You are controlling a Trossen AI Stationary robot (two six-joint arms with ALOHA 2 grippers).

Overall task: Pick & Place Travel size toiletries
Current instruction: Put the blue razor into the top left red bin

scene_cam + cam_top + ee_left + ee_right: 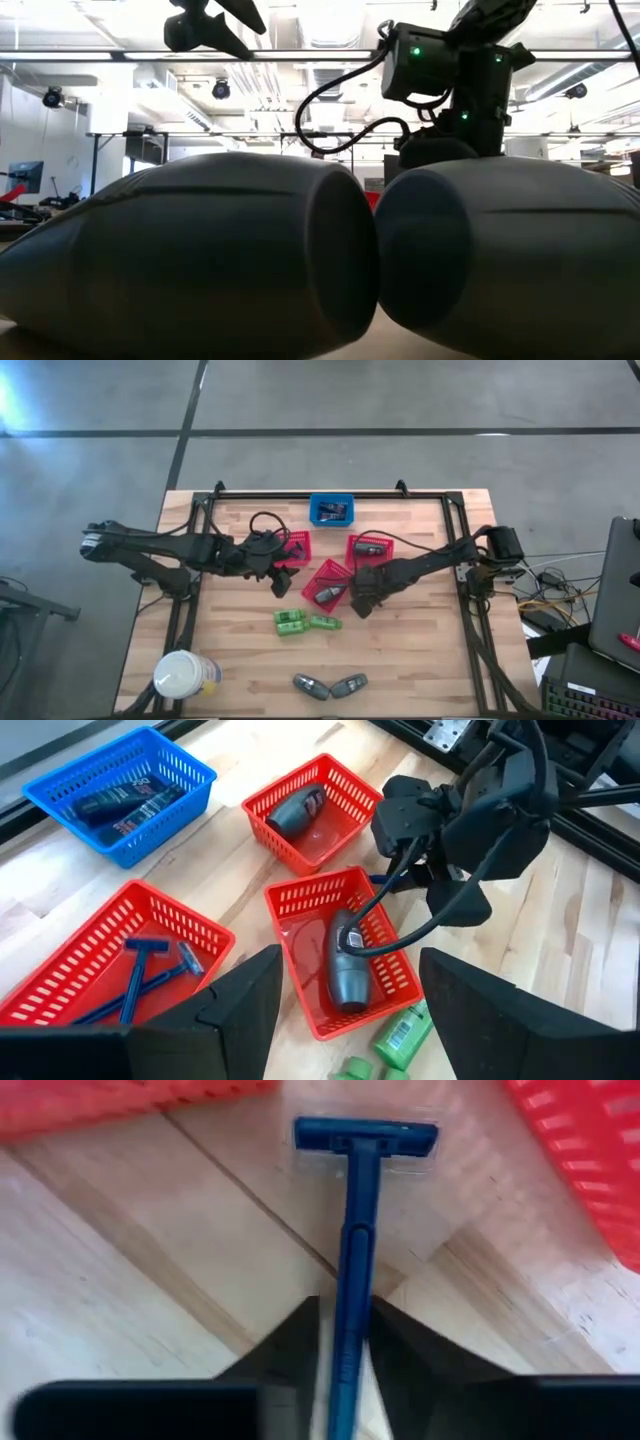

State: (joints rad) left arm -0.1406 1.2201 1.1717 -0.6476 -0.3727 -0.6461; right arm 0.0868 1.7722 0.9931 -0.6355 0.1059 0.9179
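Observation:
My right gripper (345,1315) is shut on a blue razor (355,1210) over the wood beside the middle red basket (328,582), which holds a grey bottle (347,965). My left gripper (350,982) is open and hovers near the left red basket (90,960), where two more blue razors (140,975) lie. A second grey bottle (295,808) lies in the far red basket. Dark packets (120,800) lie in the blue basket (331,510). Three green bottles (290,622) and two grey bottles (330,686) lie on the table. My right gripper pinches the blue razor's handle (352,1270) between its two fingers (290,1340). The handle runs along the fingers and the head (365,1135) points away from them, over the wooden table. Whether the razor rests on the wood or is lifted does not show.
A big white-topped round container (185,675) stands near the table's near left corner. In the low view the two grey bottles (200,260) fill the foreground. A black frame (330,493) runs along the table's far edge and sides. Bare wood lies at the near right.

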